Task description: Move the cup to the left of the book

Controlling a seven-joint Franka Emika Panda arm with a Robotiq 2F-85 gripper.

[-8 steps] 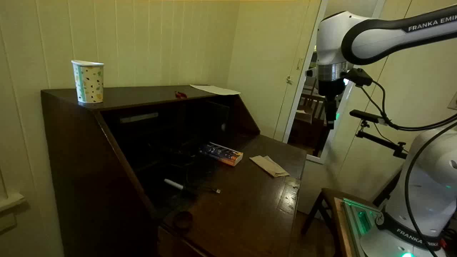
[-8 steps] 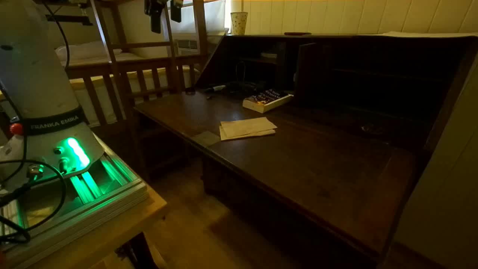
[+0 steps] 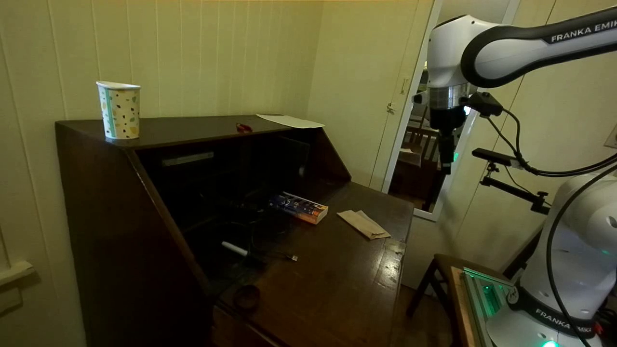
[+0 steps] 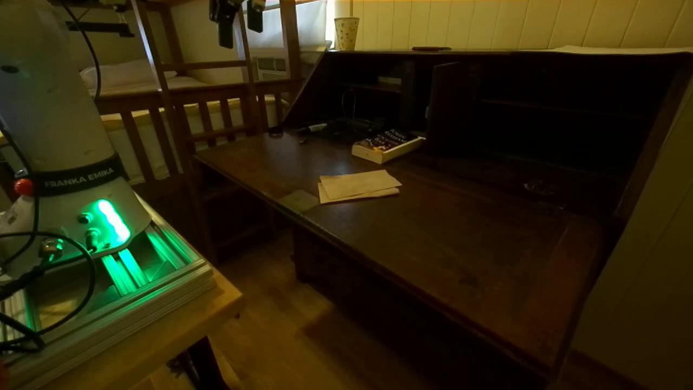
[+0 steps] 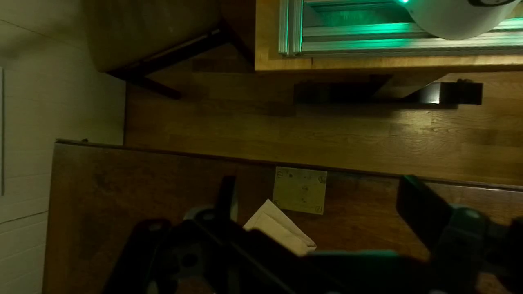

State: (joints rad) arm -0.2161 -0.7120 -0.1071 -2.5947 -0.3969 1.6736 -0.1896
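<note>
The cup (image 3: 120,111), cream-white with small coloured dots, stands upright on the desk's high top shelf, near its end; it is seen against the wall (image 4: 346,33). Lower down, on the desk's writing surface, lies the book (image 3: 300,207), a thick paperback with a dark cover and pale page edges (image 4: 387,146). Flat tan folded paper (image 4: 358,186) rests closer to the desk's front edge. My gripper (image 3: 446,168) hangs high, pointing down, far from the cup and the book. Its fingers stand wide apart with nothing between them (image 4: 241,38); neither cup nor book shows in the wrist view.
A white marker (image 3: 234,248) and a cable (image 3: 292,257) lie by the cubbyholes. On the top shelf are a small red item (image 3: 244,128) and a white sheet (image 3: 290,121). A wooden chair (image 3: 436,279) stands near the robot base. The desk's front edge (image 5: 196,156) crosses the wrist view.
</note>
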